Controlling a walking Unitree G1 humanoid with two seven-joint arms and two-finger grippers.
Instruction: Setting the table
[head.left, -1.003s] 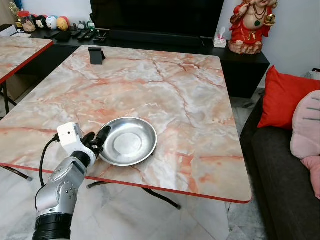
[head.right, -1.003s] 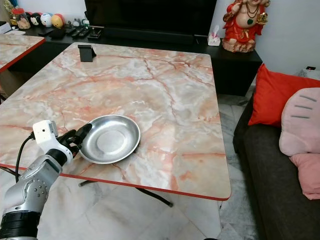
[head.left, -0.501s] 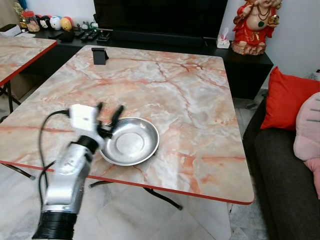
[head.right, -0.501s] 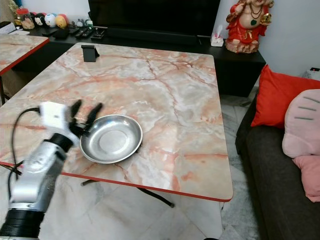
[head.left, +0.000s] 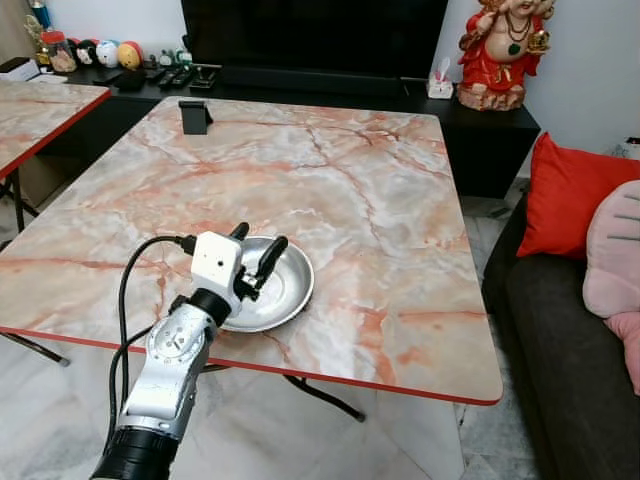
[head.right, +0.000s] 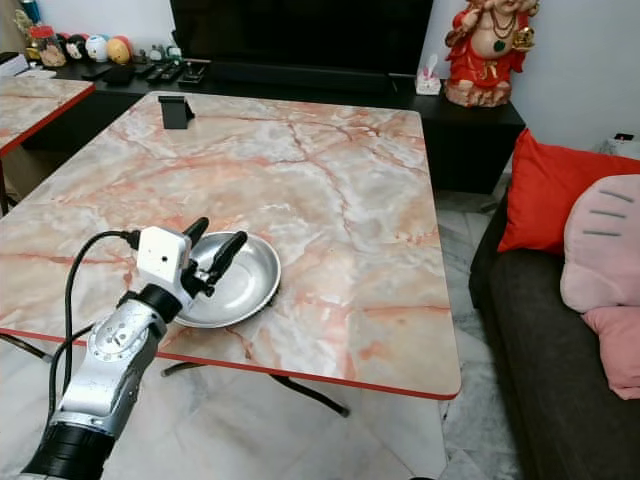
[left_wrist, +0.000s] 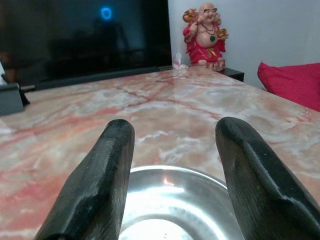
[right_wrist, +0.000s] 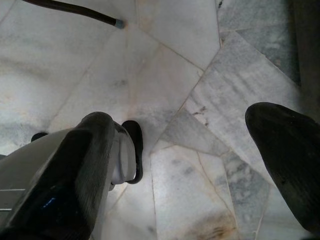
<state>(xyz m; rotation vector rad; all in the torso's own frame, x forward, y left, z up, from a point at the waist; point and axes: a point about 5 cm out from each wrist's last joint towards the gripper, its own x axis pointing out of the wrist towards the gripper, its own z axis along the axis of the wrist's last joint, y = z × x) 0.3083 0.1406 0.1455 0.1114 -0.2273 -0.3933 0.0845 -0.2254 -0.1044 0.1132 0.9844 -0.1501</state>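
**Left tool parted above the steel bowl's near rim**

The left tool (head.left: 255, 250) hangs over the 8 o'clock edge of the steel bowl (head.left: 285, 283), its two black fingers (left_wrist: 105, 170) spread wide with nothing between them. A second ago it sat low at the bowl's 9 o'clock rim; since then the arm has lifted and swung in over the dish. The bowl is round, shallow, polished and mirror-bright, resting on the counter (head.left: 360, 180) near the middle of its front edge. That counter is glossy peach-veined marble with a red edge. The right tool (right_wrist: 200, 165), fingers apart and empty, hangs over grey-veined marble floor tiles (right_wrist: 170, 60).
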